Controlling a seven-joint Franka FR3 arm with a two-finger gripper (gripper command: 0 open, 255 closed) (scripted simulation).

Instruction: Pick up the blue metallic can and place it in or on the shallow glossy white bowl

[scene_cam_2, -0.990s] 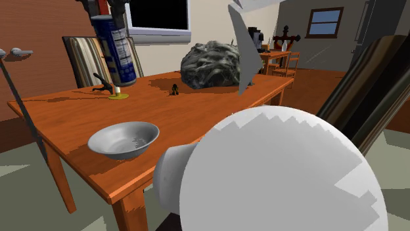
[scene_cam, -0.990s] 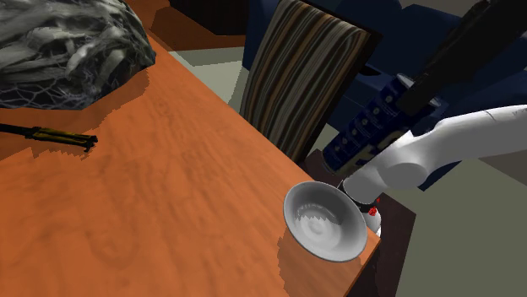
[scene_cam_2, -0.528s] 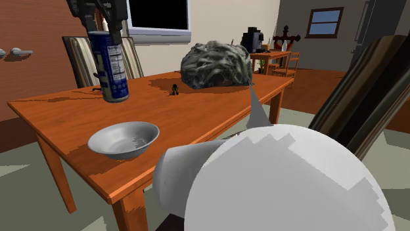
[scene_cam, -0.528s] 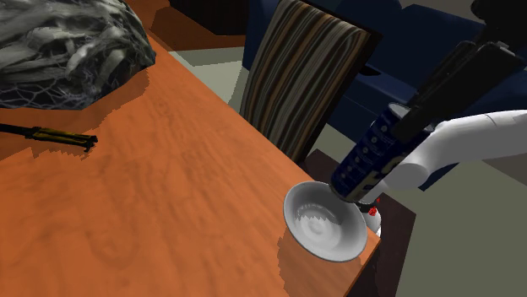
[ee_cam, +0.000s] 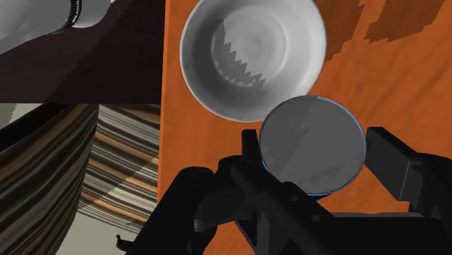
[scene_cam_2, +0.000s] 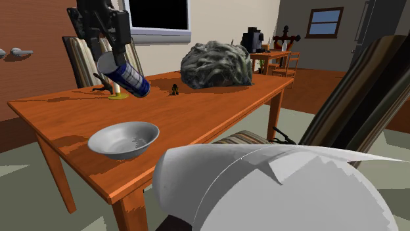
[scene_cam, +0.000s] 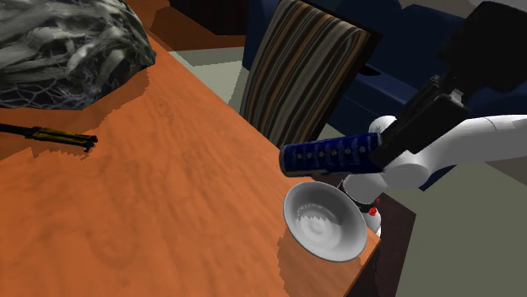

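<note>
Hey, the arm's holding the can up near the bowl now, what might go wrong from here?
1. The blue can lies tilted almost flat in the pincer, raised above the white bowl. Released like this, it may roll or bounce out of that shallow dish.
2. The bowl sits close to a corner of the table, so a hard landing could nudge it over the edge.

A home dining room is indicated by an orange-brown wooden table (scene_cam_2: 210, 108), a striped upholstered chair (scene_cam: 304, 76) drawn up beside the table, a dark blue sofa (scene_cam: 384, 80) just past the table, and a small window (scene_cam_2: 326, 21) set well beyond the table.
</note>
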